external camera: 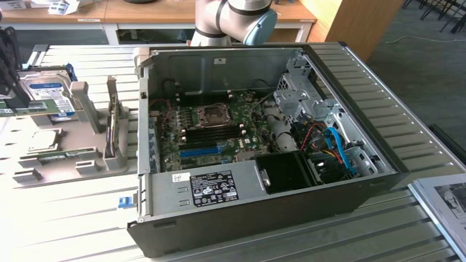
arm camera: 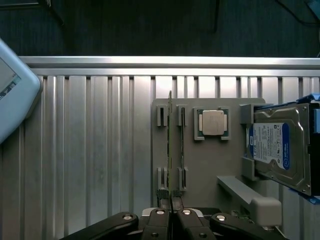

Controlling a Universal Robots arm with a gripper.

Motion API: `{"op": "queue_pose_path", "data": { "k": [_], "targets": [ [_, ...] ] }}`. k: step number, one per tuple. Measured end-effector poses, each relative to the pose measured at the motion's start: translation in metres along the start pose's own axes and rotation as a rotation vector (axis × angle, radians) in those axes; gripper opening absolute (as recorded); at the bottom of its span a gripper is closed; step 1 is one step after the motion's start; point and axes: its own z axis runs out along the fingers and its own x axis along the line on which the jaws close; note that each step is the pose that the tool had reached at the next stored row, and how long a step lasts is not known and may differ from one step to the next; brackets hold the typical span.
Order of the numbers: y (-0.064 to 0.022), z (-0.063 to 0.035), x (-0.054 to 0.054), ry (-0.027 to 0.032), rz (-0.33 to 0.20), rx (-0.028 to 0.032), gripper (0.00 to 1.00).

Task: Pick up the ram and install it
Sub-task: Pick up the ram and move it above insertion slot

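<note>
Wrist view: claw (arm camera: pixel 171 201) grips ram (arm camera: pixel 170 145), edge-on over gray holder (arm camera: pixel 210 165)

Your gripper (arm camera: pixel 170 200) is black with silver screw heads. Straight ahead of its fingertips you get the ram (arm camera: pixel 170 130), a dark greenish edge, gripped above a plain grey holder (arm camera: pixel 200 165). Off to the gripper's side: processor chip (arm camera: pixel 212 122) silver on a green border, hard drive (arm camera: pixel 274 145) silver with a blue-white label. Table (arm camera: pixel 100 150) is ribbed pale metal. Computer case (external camera: pixel 255 218) is black, motherboard (external camera: pixel 218 131) green with a blue slot (external camera: pixel 198 152).
</note>
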Motion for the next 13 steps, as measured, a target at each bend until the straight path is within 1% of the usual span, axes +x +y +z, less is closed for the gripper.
{"op": "queue_pose_path", "data": {
  "k": [3,9,13],
  "targets": [
    [0.0001,-0.0024,0.0,0.0001,0.0,-0.0001,0.12],
    [0.0001,-0.0026,0.0,0.0,0.0,0.0,0.12],
    [-0.0028,-0.0027,-0.0001,0.0,0.0,0.0,0.12]
  ]
}}
